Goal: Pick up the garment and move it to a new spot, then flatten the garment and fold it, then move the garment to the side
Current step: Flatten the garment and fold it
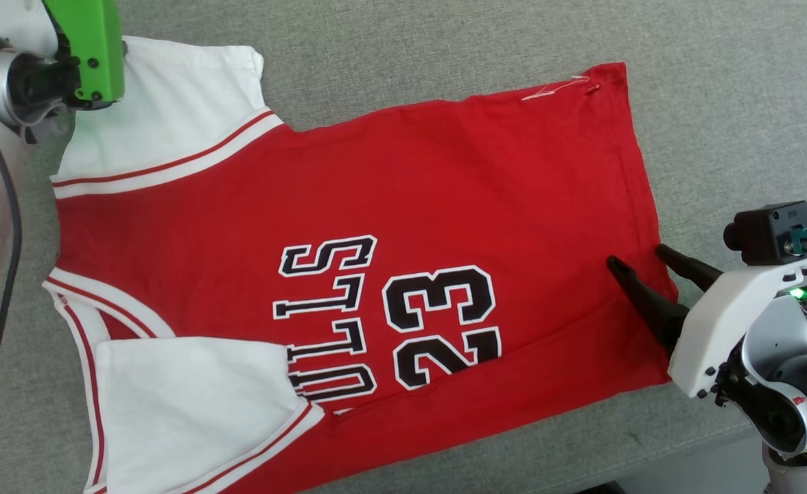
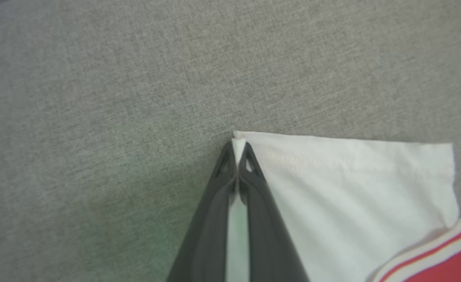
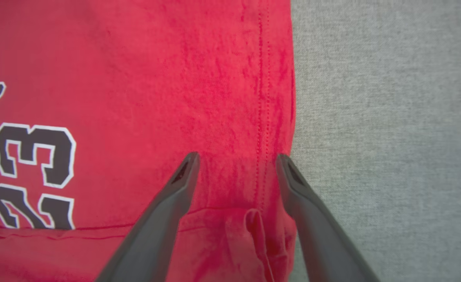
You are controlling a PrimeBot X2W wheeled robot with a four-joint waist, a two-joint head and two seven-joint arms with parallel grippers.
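Garment [image 1: 390, 206] lies flat in the head view, long axis nine to three, hem [image 1: 645, 171] at three under the released right hand [image 1: 640, 259]; left wrist view, left hand [image 2: 238, 150] clenched on its sleeve corner [image 2: 239, 141]; right wrist view, hem between parted fingers [image 3: 175, 188].

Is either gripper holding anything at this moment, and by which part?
The left gripper pinches the garment by the corner of its white sleeve. The right gripper is open at the hem, holding nothing.
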